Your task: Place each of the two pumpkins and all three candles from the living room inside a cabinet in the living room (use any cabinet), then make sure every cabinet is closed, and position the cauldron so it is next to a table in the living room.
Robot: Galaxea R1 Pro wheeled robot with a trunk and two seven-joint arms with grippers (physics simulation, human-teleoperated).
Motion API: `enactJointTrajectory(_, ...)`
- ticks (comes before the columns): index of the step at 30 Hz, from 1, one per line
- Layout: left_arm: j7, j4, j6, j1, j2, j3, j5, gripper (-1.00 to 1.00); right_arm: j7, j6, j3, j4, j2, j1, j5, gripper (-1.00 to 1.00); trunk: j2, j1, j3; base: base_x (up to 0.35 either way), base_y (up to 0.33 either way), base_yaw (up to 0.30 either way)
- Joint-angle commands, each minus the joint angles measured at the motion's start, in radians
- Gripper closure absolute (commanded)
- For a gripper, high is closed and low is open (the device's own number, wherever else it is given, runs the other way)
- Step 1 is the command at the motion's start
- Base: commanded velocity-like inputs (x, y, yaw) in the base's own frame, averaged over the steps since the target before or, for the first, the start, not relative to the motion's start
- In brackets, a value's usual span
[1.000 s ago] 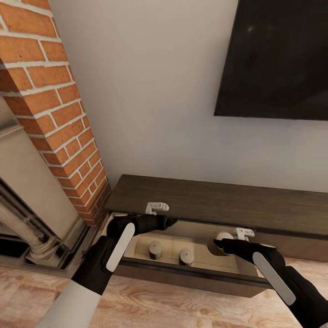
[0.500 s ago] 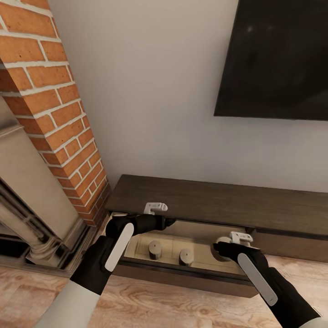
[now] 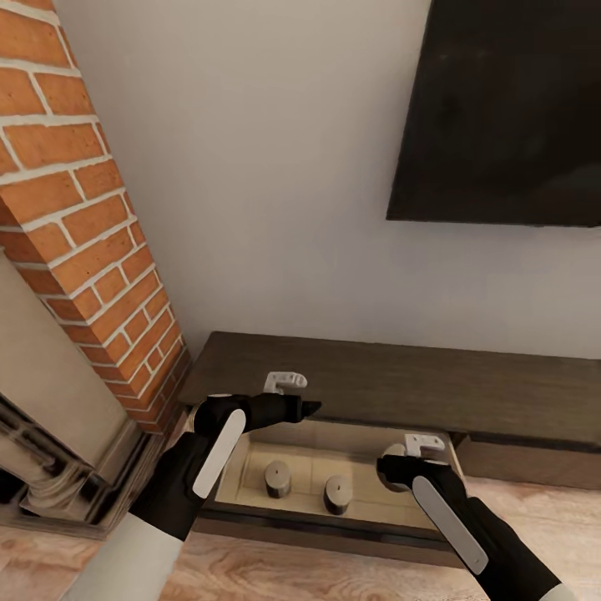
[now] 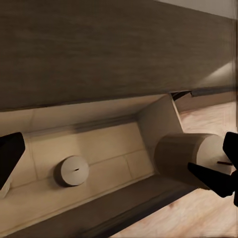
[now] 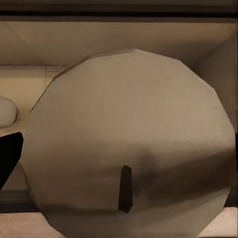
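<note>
The long dark-brown cabinet [image 3: 401, 380] has its left drawer [image 3: 317, 524] pulled out, pale inside. Two candles stand upright in it, one [image 3: 278, 478] left of the other [image 3: 338, 494]. My right gripper [image 3: 391, 466] hangs over the drawer's right part, shut on a third candle [image 3: 394, 452]. That candle's pale round top [image 5: 129, 139] with its dark wick slit looms close in the right wrist view. My left gripper [image 3: 307, 407] hovers open at the drawer's back edge. Its wrist view looks down on one standing candle [image 4: 72, 170] and the held candle [image 4: 181, 151].
A red-brick chimney and grey fireplace [image 3: 75, 234] stand close on the left of the cabinet. A black TV [image 3: 501, 108] hangs on the wall above it. Wood floor [image 3: 275, 568] runs in front of the drawer.
The whole view has shifted, so the camera moved. My right arm has swung left and nearer over the drawer with the candle still held. The left gripper has hardly moved.
</note>
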Motion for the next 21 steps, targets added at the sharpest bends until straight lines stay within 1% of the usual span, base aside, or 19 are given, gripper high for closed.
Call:
enactJointTrajectory(1, 0.0, 0.0, 0.0, 0.0, 0.0, 0.0, 0.0, -1.0, 0.0, -0.001, 0.0, 0.0, 0.0, 0.0, -0.001, 1.0, 0.0, 0.0, 0.001, 0.002, 0.0, -0.254)
enactJointTrajectory(7, 0.0, 0.001, 0.001, 0.0, 0.0, 0.001, 0.0, -1.0, 0.004, -0.001, 0.001, 0.021, 0.001, 0.001, -0.002, 1.0, 0.0, 0.0, 0.006, 0.001, 0.0, -0.257)
enactJointTrajectory(10, 0.001, 0.002, 0.002, 0.0, 0.0, 0.001, 0.0, -1.0, 0.003, -0.002, 0.0, 0.058, 0.006, 0.001, -0.001, 1.0, 0.0, 0.0, 0.008, 0.0, 0.0, -0.258)
enactJointTrajectory(11, 0.003, 0.002, 0.0, 0.0, 0.001, 0.0, 0.0, -1.0, 0.002, 0.0, -0.001, 0.109, 0.033, 0.0, -0.001, 1.0, 0.0, 0.0, 0.008, 0.102, 0.0, -0.114)
enactJointTrajectory(12, 0.003, 0.002, 0.0, 0.001, 0.001, -0.001, 0.0, -1.0, 0.002, 0.0, -0.001, 0.112, 0.039, 0.0, -0.001, 1.0, 0.0, 0.0, 0.009, 0.079, 0.0, -0.058)
enactJointTrajectory(16, 0.003, 0.001, 0.0, 0.001, 0.002, 0.0, 0.0, -1.0, 0.001, 0.001, 0.0, 0.112, 0.045, 0.0, -0.001, 1.0, 0.0, 0.0, 0.009, 0.042, 0.0, -0.02)
enactJointTrajectory(21, 0.003, 0.002, 0.001, 0.001, 0.002, 0.0, 0.002, -1.0, 0.002, 0.001, 0.012, 0.109, 0.047, 0.0, 0.0, 1.0, 0.0, 0.0, 0.009, 0.247, 0.0, -0.002)
